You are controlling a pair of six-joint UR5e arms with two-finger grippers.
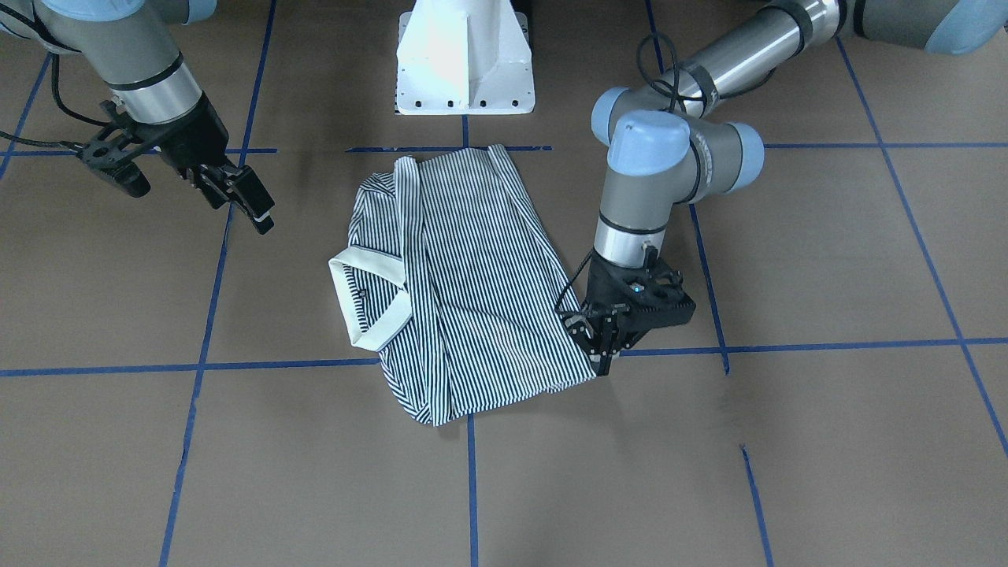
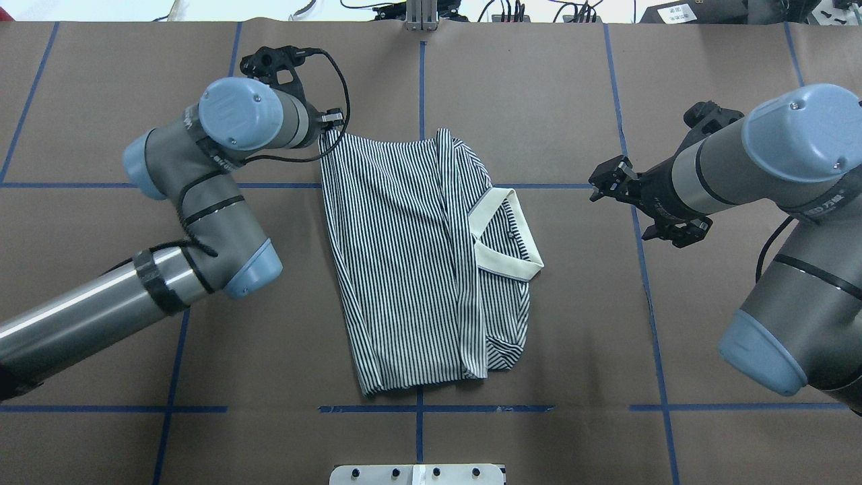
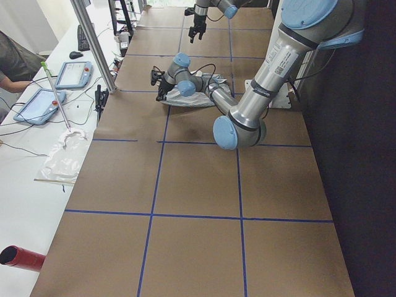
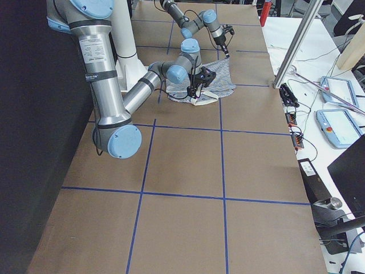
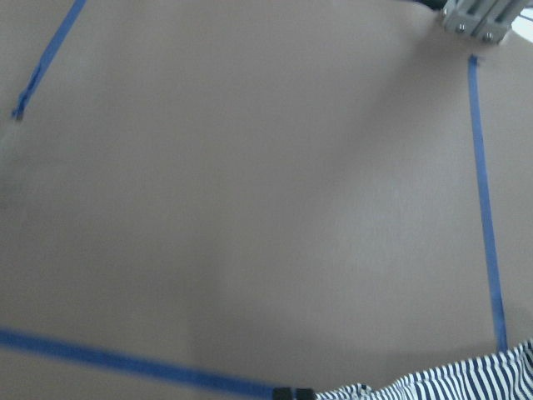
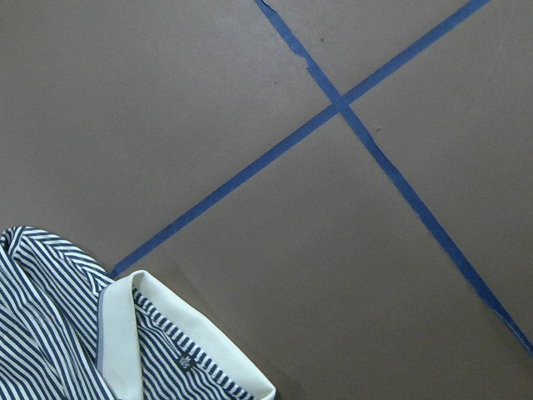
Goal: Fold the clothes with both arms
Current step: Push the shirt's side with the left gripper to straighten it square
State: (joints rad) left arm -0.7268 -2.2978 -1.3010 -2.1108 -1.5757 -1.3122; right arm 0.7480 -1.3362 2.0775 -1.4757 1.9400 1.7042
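The striped polo shirt (image 1: 472,291) lies folded lengthwise on the brown table, its cream collar (image 1: 370,299) toward my right arm. It also shows in the overhead view (image 2: 404,256). My left gripper (image 1: 605,362) is above the table at the shirt's far hem corner, its jaws closed together on the fabric; in the overhead view (image 2: 330,126) it sits at that same corner. Striped cloth (image 5: 450,385) shows at the bottom of the left wrist view. My right gripper (image 1: 236,201) hangs open and empty above the table, apart from the collar side (image 2: 598,185). The right wrist view shows the collar (image 6: 133,333).
The white pedestal base (image 1: 465,63) stands at the robot's edge behind the shirt. Blue tape lines (image 1: 197,366) grid the table. A side bench with tablets (image 3: 74,74) and an aluminium post (image 3: 93,43) runs along the far edge.
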